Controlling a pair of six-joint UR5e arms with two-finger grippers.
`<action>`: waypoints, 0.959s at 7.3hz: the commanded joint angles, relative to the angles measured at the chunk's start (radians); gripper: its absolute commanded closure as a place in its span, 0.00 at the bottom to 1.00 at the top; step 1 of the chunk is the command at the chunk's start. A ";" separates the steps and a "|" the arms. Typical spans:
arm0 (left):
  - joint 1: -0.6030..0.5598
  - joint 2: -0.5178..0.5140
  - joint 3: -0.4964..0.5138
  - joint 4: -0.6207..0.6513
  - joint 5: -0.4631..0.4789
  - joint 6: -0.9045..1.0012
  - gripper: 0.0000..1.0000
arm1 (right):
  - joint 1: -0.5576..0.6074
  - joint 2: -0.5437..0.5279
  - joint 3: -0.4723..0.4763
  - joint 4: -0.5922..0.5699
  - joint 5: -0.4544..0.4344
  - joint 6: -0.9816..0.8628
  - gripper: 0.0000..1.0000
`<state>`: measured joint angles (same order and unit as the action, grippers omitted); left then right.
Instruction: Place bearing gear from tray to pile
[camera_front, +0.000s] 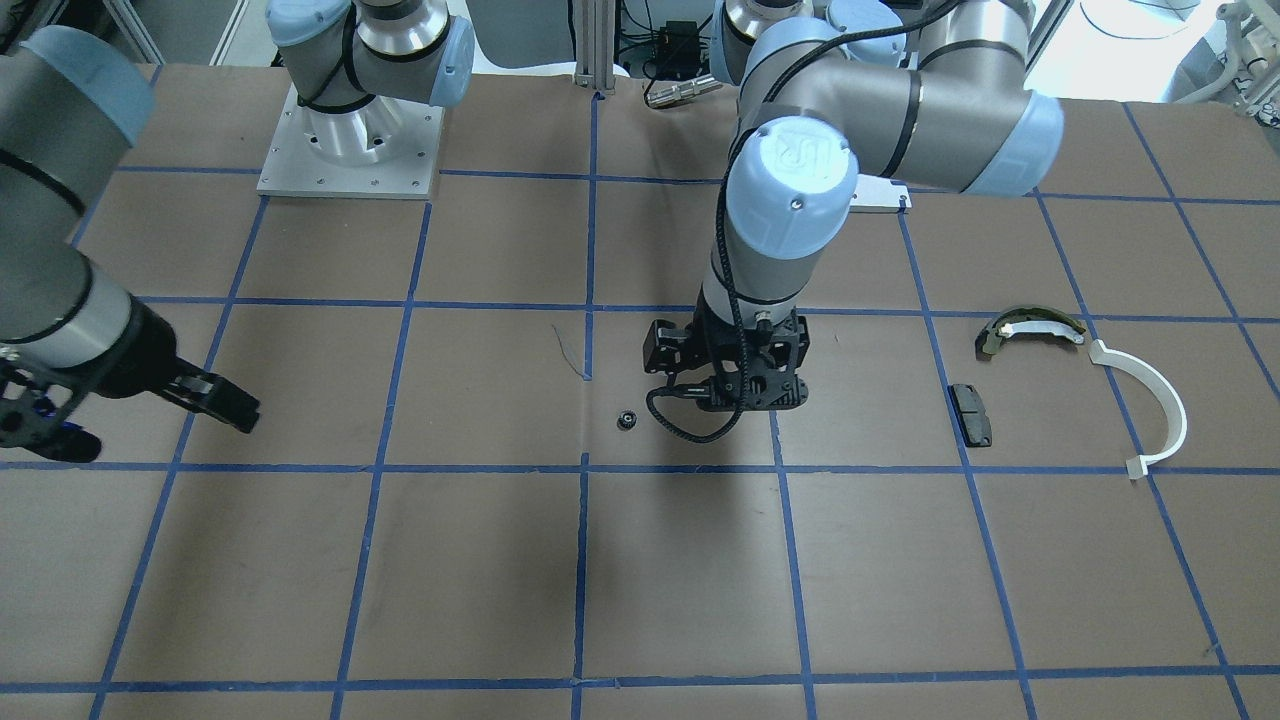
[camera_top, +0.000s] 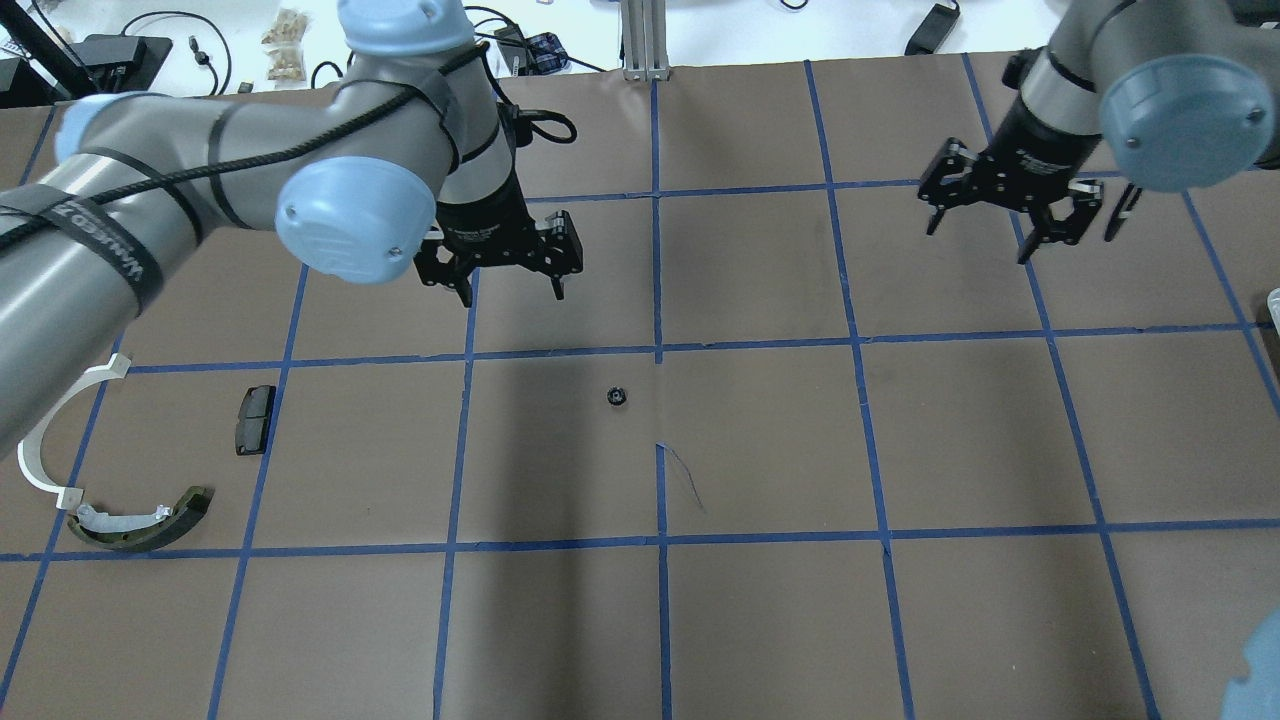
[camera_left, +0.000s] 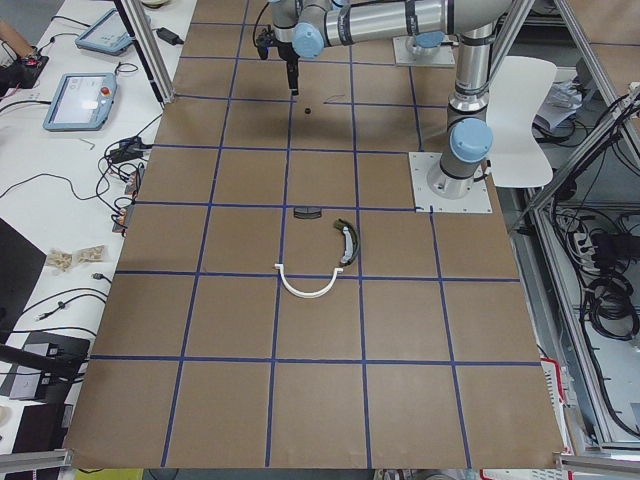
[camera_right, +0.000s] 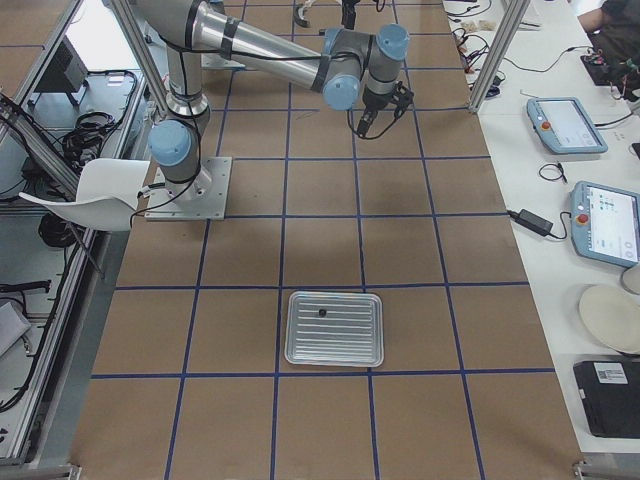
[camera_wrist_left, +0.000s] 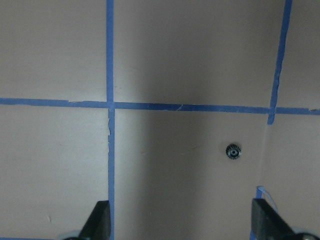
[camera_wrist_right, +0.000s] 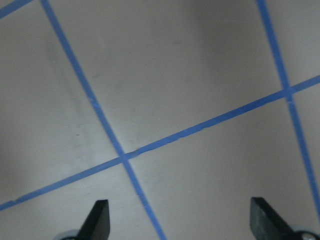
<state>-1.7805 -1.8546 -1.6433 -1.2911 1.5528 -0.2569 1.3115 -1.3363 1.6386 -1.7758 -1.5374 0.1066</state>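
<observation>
**Desk:** Where is the bearing gear (camera_top: 617, 397) shown?

**Caption writer:** It is shown lying on the brown-papered table (camera_top: 760, 620), just beside a crossing of the blue tape lines (camera_top: 657, 280) near the middle. It is touched by nothing.

**Desk:** And the pile?

**Caption writer:** The pile is found well apart from the gear, toward the robot's left end of the table. It is made up of an olive-and-white brake shoe (camera_top: 140, 520), a thin white strip (camera_top: 45, 440) curved in a half circle, and a small black pad (camera_top: 254, 418). The strip's end is seen just beside the shoe; whether the two touch cannot be told. The pad is set a little apart from both.

**Desk:** How is the left gripper (camera_top: 512, 294) described?

**Caption writer:** It is pictured above the table near the gear, pointed down, with its fingers spread wide and nothing between them. In its wrist view the gear is framed beyond the fingertips (camera_wrist_left: 100, 220), clear of both.

**Desk:** And the right gripper (camera_top: 985, 235)?

**Caption writer:** It is pictured well away from the gear, over bare paper and tape. It too is spread and empty.

**Desk:** Is the tray (camera_right: 340, 345) seen?

**Caption writer:** Whole only in the right-side view, where it is shown at the robot's right end of the table. One small dark part (camera_right: 322, 312) is seen in it, too small to be identified.
</observation>
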 joint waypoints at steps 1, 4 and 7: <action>-0.065 -0.102 -0.056 0.170 0.000 -0.083 0.00 | -0.182 -0.007 0.000 0.016 -0.061 -0.285 0.00; -0.112 -0.202 -0.067 0.245 0.010 -0.139 0.00 | -0.427 -0.001 0.000 0.004 -0.142 -0.690 0.00; -0.132 -0.215 -0.127 0.311 0.006 -0.133 0.00 | -0.603 0.121 -0.014 -0.122 -0.139 -0.838 0.00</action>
<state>-1.9024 -2.0698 -1.7400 -1.0139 1.5611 -0.3911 0.7682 -1.2740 1.6312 -1.8219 -1.6748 -0.6700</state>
